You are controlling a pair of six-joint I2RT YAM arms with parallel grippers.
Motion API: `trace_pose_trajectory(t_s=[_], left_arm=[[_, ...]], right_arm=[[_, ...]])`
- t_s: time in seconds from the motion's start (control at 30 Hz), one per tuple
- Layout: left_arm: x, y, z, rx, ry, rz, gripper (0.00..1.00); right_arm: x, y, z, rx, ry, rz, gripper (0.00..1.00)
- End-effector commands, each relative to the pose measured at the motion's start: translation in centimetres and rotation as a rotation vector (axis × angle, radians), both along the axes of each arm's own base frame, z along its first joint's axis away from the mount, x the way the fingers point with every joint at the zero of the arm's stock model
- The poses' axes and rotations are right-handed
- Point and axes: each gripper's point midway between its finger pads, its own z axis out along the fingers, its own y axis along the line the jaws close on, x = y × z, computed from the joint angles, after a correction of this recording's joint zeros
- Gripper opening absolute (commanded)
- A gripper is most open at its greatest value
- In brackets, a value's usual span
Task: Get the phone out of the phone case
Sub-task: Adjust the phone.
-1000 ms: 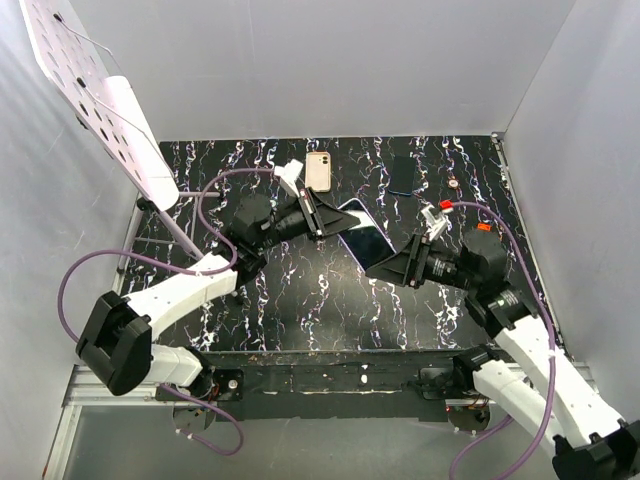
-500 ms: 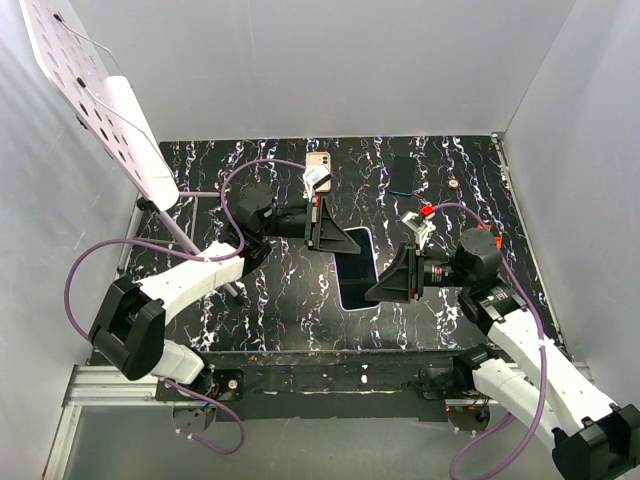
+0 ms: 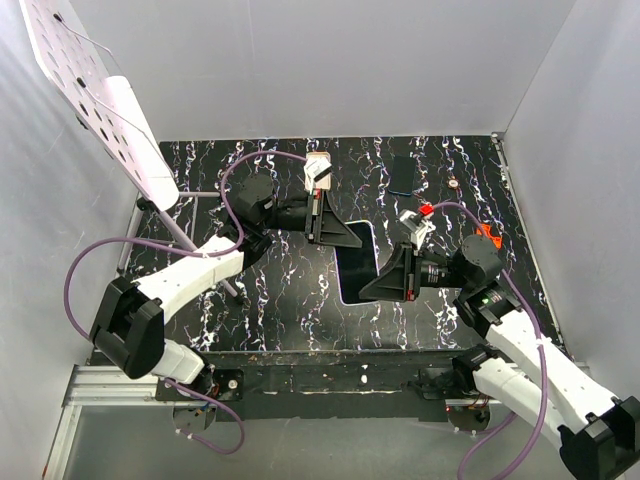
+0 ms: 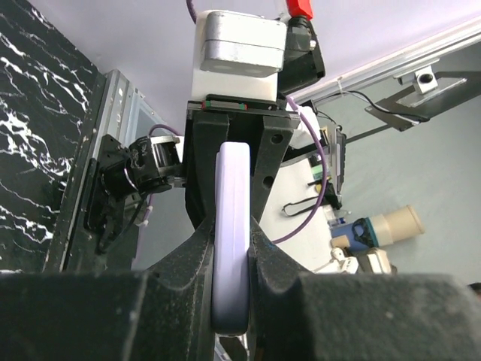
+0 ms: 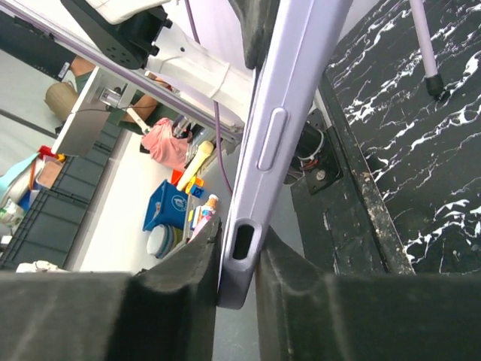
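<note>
1. At the far left, a white perforated panel (image 3: 90, 90) leans over the corner of the black marbled table (image 3: 260, 290).
2. The left arm reaches in from the left. The left gripper (image 3: 348, 236) is at the far end of the phone (image 3: 352, 268), near the table's middle.
3. In the left wrist view, the left gripper (image 4: 231, 259) is clenched on the phone case (image 4: 231, 226). The lilac edge of the case is pinched tight between the two dark fingers (image 4: 197, 263).
4. Just behind the left wrist, a second, pinkish phone (image 3: 316, 159) lies flat near the table's back edge. It is apart from the one being held.
5. The phone is still inside its case and spans the gap between the two grippers, with its dark screen facing up toward the overhead camera.
6. The right gripper (image 3: 372, 288) grips the near right corner of the phone and comes in from the right side.
7. In the right wrist view, the right gripper (image 5: 239, 263) grasps the phone case (image 5: 278, 143). One finger presses on each side of the lilac rim, at the end with an oval cutout, and a long side button sits further along.
8. Further right, a dark flat object (image 3: 405, 172) rests near the back of the table.
</note>
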Motion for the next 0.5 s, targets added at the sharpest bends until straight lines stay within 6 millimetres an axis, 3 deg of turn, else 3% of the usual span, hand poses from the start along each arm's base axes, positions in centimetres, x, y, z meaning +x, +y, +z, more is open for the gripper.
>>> trace_pose_trajectory(t_s=[0.0, 0.03, 0.1, 0.2, 0.47], left_arm=[[0.7, 0.0, 2.4, -0.029, -0.007, 0.055, 0.01], [0.8, 0.0, 2.3, -0.026, 0.001, 0.061, 0.07], [0.6, 0.0, 2.2, -0.033, 0.014, 0.056, 0.2], [0.4, 0.2, 2.0, -0.048, 0.038, 0.06, 0.31], [-0.2, -0.4, 2.0, -0.059, 0.03, 0.055, 0.27]], right_arm=[[1.0, 0.5, 1.3, 0.044, -0.054, -0.061, 0.08], [1.6, 0.5, 1.0, 0.036, -0.035, -0.099, 0.01], [2.7, 0.5, 0.8, 0.036, -0.022, -0.166, 0.01], [3.0, 0.5, 1.4, 0.082, -0.029, -0.194, 0.01], [2.8, 0.5, 3.0, 0.141, -0.024, -0.181, 0.01]])
